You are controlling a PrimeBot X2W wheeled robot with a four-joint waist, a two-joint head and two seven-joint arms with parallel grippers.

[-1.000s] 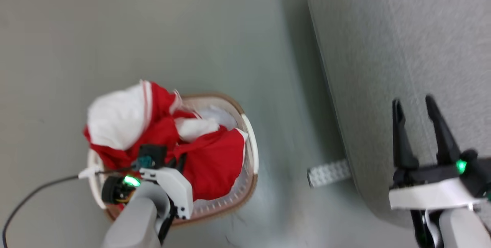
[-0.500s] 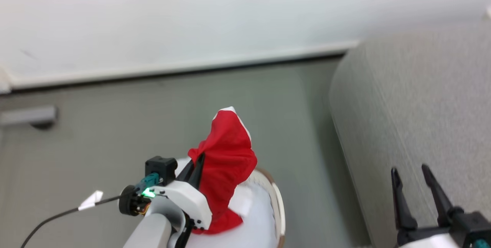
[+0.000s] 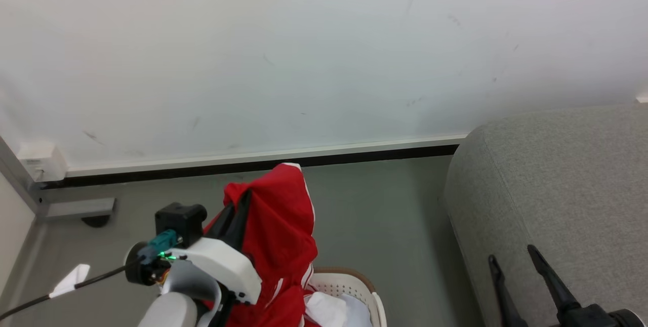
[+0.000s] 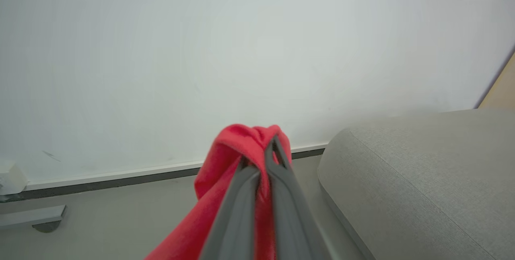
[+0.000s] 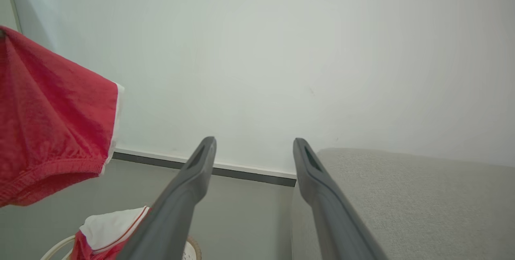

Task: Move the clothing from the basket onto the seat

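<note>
Looking down from the head camera: the left gripper (image 3: 242,203) has its two dark fingers pinched together on a red garment (image 3: 283,226), which hangs from them in a bunch, with thin white stripes on its lower folds. It hangs over the basket (image 3: 373,300), whose brown-banded rim and perforated wall show at the bottom edge. The garment's lower end runs off the frame, so I cannot tell if it is clear of the basket. The other clothes (image 3: 326,311) lie inside, showing white. The grey sofa (image 3: 557,175) stands to the right, apart from the basket, with green-grey floor (image 3: 390,205) between them. The right gripper (image 3: 511,255) sits low before the sofa's rounded end, fingers spread, holding nothing. A black cable (image 3: 101,276) trails from the left wrist and carries a small white tag (image 3: 71,277), too small to read. A white wall (image 3: 324,53) stands behind, with pale skirting (image 3: 354,146) along its foot.

Left wrist camera: the fingers are closed on a fold of the red garment (image 4: 225,159). The fabric bulges over the tips and hangs down to the left. The sofa (image 4: 422,163) is on the right.

Right wrist camera: the right gripper (image 5: 254,143) has its fingers wide apart and empty, above the sofa (image 5: 402,195). The red garment (image 5: 48,123) hangs at the left, a white band on its edge. Below it is the basket rim (image 5: 54,250), with the other clothes (image 5: 106,225) heaped inside, red and white.
</note>
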